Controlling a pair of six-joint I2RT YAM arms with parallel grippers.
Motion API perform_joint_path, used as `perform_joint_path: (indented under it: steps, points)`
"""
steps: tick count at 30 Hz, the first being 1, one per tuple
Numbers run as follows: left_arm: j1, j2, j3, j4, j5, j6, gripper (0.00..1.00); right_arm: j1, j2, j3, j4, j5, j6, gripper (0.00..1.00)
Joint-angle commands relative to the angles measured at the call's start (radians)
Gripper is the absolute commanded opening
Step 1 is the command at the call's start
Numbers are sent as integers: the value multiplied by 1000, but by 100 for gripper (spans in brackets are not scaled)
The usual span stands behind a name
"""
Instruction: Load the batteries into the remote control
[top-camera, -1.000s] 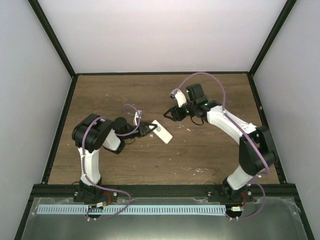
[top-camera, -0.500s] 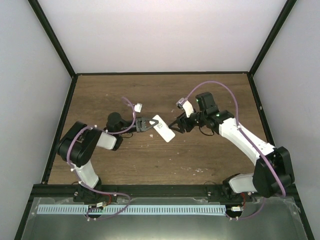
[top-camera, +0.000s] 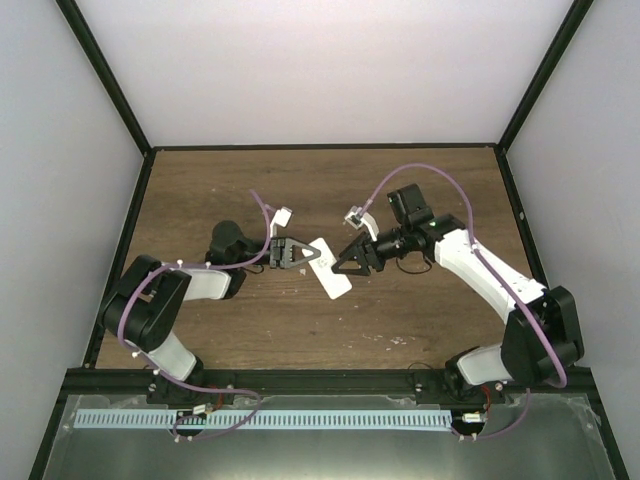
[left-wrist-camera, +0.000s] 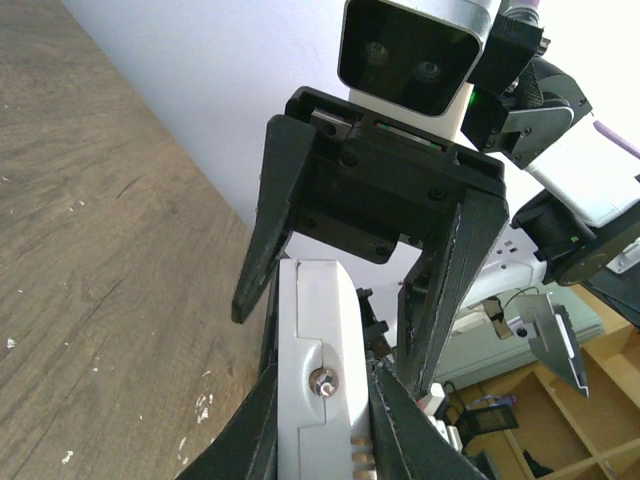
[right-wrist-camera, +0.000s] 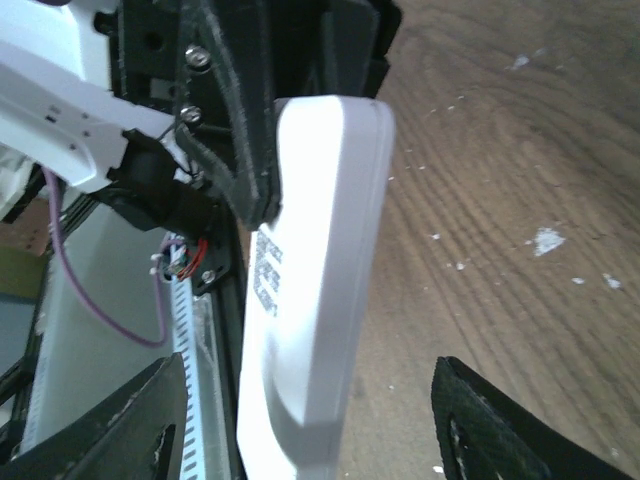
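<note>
Remote control: likely light, stiff, slick plastic; left jaws clamped on upper end, right jaws parted, empty, astride lower end; take by edges.

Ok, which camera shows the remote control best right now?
Right wrist: the remote control is large and close, edge and printed label visible, the left gripper clamped on its top end. Top external shows it whole but small. Left wrist shows only one end between its fingers.

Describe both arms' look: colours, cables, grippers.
The left arm and right arm have white links, black joints and a looping purple cable. The left gripper and right gripper are black, each with two tapered, triangular fingers.
</note>
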Motion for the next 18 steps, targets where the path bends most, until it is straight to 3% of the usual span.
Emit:
perform_joint_path:
  steps: [1, 10, 18]
  points:
    - [-4, -27, 24, 55, 30, -14, 0, -1, 12, 22, -63, -119, -25, 57]
    - [-6, -36, 54, 38, 42, -11, 0, 54, 63, 31, -78, -105, -13, 47]
    - [-7, -52, 62, -6, 54, 23, 0, 68, 80, 66, -62, -116, 3, 30]
